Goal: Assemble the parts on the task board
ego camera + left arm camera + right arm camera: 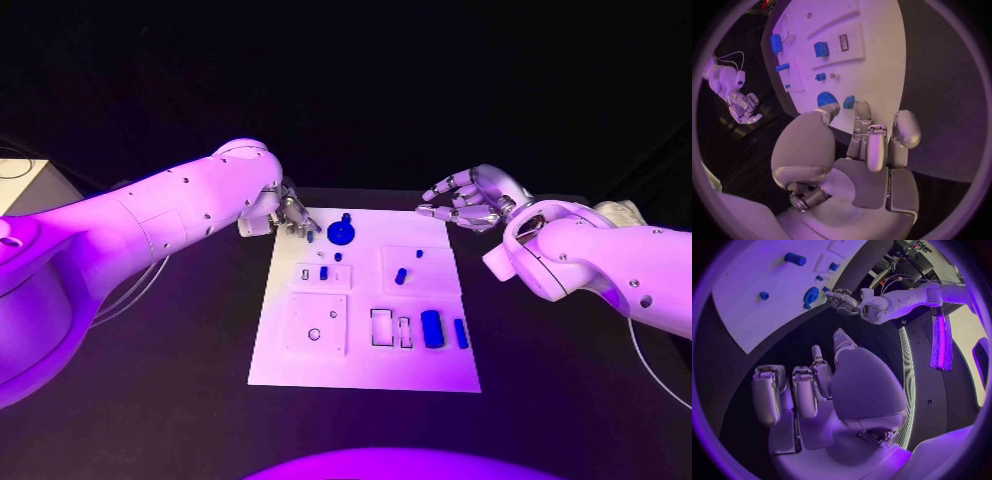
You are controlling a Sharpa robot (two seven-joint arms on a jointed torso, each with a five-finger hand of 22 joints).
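Head view shows the task board (361, 365), a white plate in the middle of the black table (173, 400), with the small blue parts spread across it: a round blue disc (342, 233) near the far edge, a small blue peg (401, 276) further in, and a larger blue block (431, 328) with a slimmer blue bar (462, 333) beside it toward the near right. At the board's far left corner the left hand (293, 215) reaches in, its fingertips close to a small blue piece (310, 236) just beside the disc; the left wrist view shows that piece (849, 102) right at the fingertips (862, 109), but whether it is pinched or only touched cannot be told. The right hand (469, 200) hovers off the board's far right corner, fingers loosely curled and apart, holding nothing. The step in hand appears to be picking up this small piece. The next move likely calls for a firm pinch, a clean lift, then carrying it to its matching seat without nudging the disc.
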